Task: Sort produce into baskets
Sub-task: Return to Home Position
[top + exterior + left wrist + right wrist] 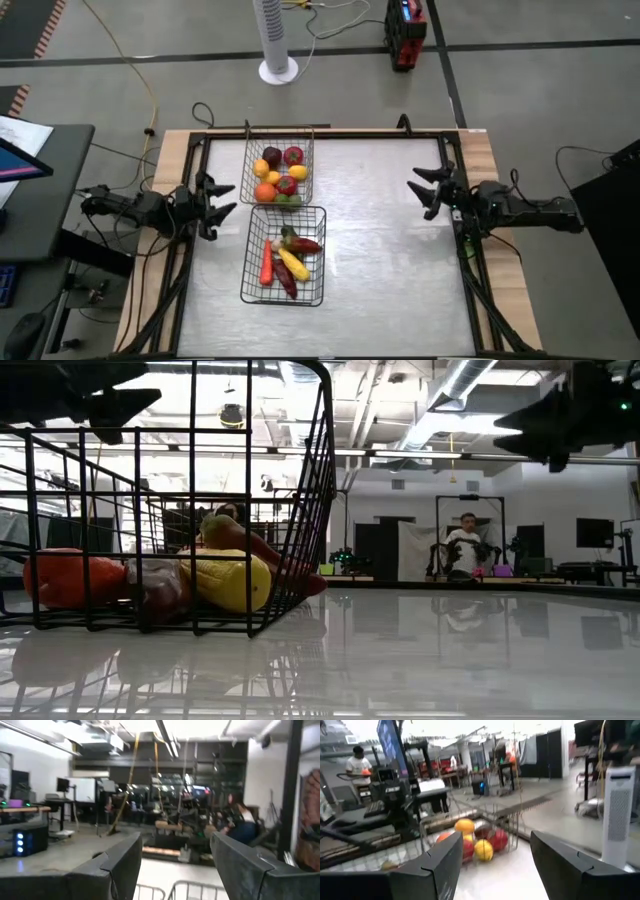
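Note:
Two wire baskets stand on the table. The far basket (pixel 279 171) holds round red, dark red, orange, yellow and green pieces (pixel 283 170), also in the right wrist view (pixel 479 843). The near basket (pixel 284 255) holds long orange, yellow, green and dark red pieces (pixel 286 260), also in the low view (pixel 190 575). My left gripper (pixel 228 198) is open and empty at the table's left edge, left of the baskets. My right gripper (pixel 420 188) is open and empty at the table's right side.
A white tower fan (pixel 276 40) and a red-and-black box (pixel 406 30) stand on the floor beyond the far edge. A desk (pixel 35 185) stands to the left. A person (pixel 466 542) sits in the room behind. Bare tabletop (pixel 385 250) lies between the baskets and the right arm.

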Motion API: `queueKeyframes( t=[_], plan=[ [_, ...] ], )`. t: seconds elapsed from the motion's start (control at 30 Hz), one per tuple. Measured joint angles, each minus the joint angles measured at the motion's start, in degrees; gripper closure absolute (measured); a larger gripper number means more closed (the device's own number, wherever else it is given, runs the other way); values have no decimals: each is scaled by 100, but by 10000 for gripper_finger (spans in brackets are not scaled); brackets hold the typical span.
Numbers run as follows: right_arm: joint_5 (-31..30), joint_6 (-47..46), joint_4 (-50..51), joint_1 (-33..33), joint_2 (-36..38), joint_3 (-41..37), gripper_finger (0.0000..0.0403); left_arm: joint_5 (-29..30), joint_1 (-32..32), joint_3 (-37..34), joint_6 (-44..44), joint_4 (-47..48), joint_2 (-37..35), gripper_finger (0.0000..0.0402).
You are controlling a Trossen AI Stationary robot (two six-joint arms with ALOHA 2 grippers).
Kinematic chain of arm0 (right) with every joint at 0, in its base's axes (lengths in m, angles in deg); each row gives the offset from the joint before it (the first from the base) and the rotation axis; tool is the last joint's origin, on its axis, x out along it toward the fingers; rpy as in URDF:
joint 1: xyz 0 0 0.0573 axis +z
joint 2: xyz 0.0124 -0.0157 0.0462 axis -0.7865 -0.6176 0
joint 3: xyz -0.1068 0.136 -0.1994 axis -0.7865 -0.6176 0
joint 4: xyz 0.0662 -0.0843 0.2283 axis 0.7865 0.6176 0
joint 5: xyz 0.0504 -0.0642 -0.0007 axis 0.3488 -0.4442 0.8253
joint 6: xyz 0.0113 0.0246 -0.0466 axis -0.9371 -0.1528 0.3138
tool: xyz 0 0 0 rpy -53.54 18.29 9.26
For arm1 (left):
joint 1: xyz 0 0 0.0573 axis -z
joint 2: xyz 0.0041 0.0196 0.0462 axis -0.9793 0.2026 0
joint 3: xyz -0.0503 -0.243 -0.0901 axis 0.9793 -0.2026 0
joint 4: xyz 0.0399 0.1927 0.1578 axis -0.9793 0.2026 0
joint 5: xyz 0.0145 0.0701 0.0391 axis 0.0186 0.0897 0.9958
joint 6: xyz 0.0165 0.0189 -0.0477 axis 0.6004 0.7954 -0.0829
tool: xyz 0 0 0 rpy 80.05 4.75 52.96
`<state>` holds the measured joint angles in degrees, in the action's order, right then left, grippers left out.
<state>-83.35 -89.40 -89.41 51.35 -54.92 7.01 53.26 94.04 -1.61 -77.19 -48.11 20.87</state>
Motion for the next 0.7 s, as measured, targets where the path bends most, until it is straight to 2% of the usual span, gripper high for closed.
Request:
queueKeyframes(
  t=[0.17,0.33,0.5,0.7],
  plan=[
    [0,-421,825,154,341,0,143,-371,0,0,-26,428,2,178],
    [-68,-799,1476,251,378,-1,143,-752,0,0,233,471,2,178],
    [-549,-1178,1538,226,348,-2,143,-1213,0,0,321,670,2,178],
    [-579,-1462,1536,227,348,-2,143,-2048,0,0,251,1076,2,178]
  ],
)
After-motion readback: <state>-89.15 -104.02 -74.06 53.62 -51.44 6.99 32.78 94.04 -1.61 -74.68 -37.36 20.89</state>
